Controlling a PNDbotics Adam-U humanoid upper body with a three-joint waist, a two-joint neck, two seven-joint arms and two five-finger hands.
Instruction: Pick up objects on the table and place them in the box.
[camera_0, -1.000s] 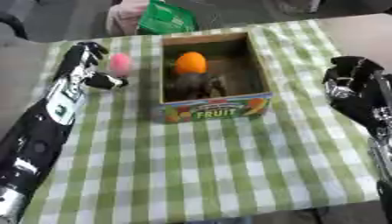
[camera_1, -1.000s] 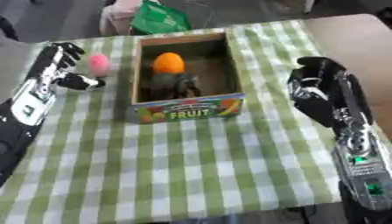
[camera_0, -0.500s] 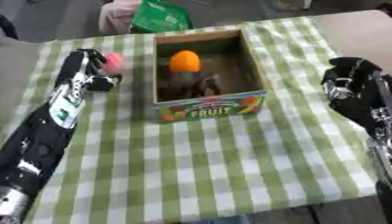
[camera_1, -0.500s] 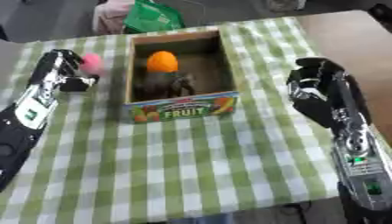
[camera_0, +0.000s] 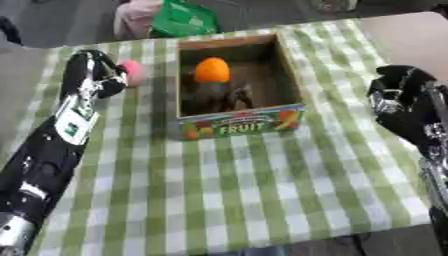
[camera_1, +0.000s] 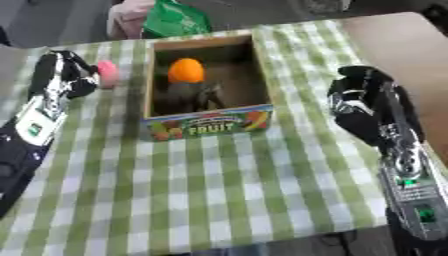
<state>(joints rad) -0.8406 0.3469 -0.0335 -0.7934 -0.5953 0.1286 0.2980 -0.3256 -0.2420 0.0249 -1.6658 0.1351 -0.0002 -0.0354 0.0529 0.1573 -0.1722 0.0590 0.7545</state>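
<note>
Left eye view is showing the box (camera_0: 236, 120) sitting on the checked bench (camera_0: 262, 185), holding an orange fruit (camera_0: 212, 69) and a dark object (camera_0: 223, 95). Left of the box, the left hand (camera_0: 98, 75) is curling beside a pink object (camera_0: 132, 73); whether it grips is unclear. Right of the box, the right hand (camera_1: 363, 102) is hovering, fingers curled, holding nothing.

Left hand (camera_0: 94, 74) outstretched, right hand (camera_1: 363, 102) curled

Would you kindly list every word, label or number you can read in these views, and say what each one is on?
"FRUIT": on the front panel of the box, among fruit pictures.
White label on the left hand's forearm: too blurred to read.
Green bag beyond the table: no readable text.
</note>
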